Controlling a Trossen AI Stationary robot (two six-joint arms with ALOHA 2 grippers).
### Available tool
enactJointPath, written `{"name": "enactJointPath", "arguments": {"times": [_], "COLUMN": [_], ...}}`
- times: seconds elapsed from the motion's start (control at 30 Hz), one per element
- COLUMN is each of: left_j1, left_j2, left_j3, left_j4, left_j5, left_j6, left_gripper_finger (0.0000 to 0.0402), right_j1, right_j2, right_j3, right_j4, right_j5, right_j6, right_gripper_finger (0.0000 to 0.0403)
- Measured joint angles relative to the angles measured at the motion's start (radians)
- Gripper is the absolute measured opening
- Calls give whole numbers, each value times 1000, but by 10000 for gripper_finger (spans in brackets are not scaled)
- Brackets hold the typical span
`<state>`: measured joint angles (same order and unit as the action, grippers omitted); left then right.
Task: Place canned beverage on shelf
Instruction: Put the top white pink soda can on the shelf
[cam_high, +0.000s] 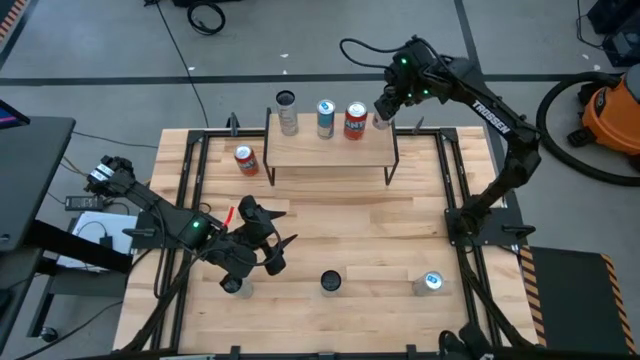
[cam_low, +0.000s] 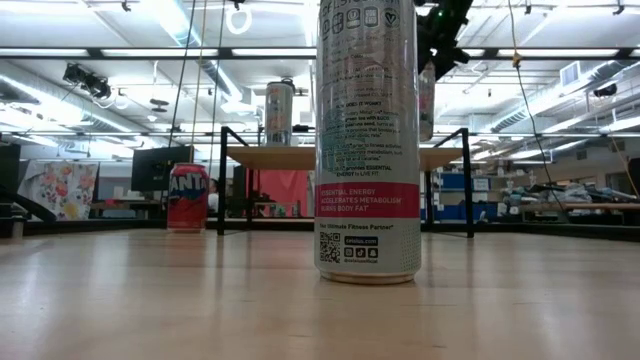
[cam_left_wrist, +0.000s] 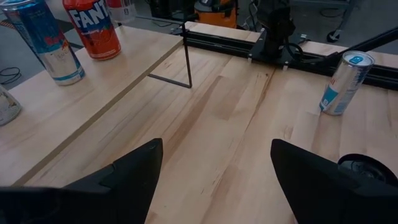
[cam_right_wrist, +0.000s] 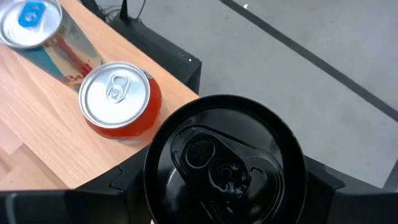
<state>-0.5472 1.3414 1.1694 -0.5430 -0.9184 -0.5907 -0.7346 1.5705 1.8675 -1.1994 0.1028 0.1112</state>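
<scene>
shelf (cam_high: 330, 150): three cans (cam_high: 326, 118) | table (cam_high: 360, 230): maybe four cans (cam_high: 246, 160)

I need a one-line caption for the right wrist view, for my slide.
Right gripper holds a black-topped can at the shelf edge, beside an orange can and a blue-tabbed can.

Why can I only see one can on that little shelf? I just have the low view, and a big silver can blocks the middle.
Observer: From above, the shelf holds three standing cans. A blue can and an orange can are the two you miss.
Operator: What's the dark thing hanging at the top right?
Observer: That's the right end effector. Its wrist camera shows it closed around a black-topped can, at the shelf's far right corner.
Operator: Is there another arm?
Observer: Yes. The left end effector is over the table's near left part, open and empty.
</scene>
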Motion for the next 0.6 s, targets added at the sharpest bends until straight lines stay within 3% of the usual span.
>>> {"name": "enactJointPath", "arguments": {"times": [0.6], "left_j1": [0], "left_j2": [0], "left_j3": [0], "left_j4": [0], "left_j5": [0], "left_j6": [0], "left_gripper_finger": [311], "right_j1": [12], "right_j2": [58], "right_j3": [0], "right_j4": [-13], "right_j5": [-16], "right_j6": [9], "right_gripper_finger": [265]}}
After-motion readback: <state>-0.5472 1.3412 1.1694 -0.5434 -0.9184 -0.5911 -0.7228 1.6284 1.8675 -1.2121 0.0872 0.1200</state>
